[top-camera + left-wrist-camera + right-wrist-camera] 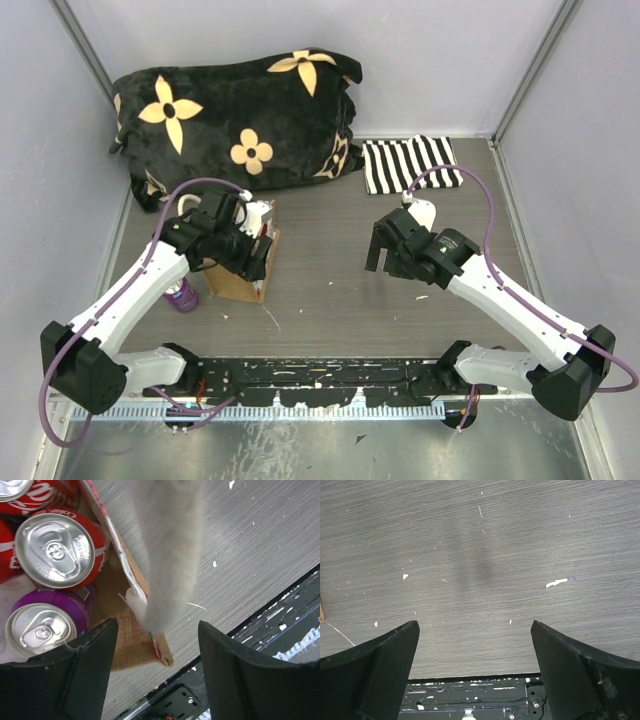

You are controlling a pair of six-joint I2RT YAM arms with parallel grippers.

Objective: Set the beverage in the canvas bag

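Left gripper (157,628) fingers spread, gripping nothing; blurred cream loop handle (170,555) hangs between them, clear of both. Beneath: small tan-brown canvas bag (132,647), upright on grey wood-grain table (485,555), left of centre. Inside it, purple silver-topped drink can (42,627) beside red cola cans (55,550). Right gripper (475,630) fingers wide apart, holding nothing, above the table.

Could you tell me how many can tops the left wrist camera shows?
3: red can mid-left, second red can at the top corner, purple can below; more may be hidden.
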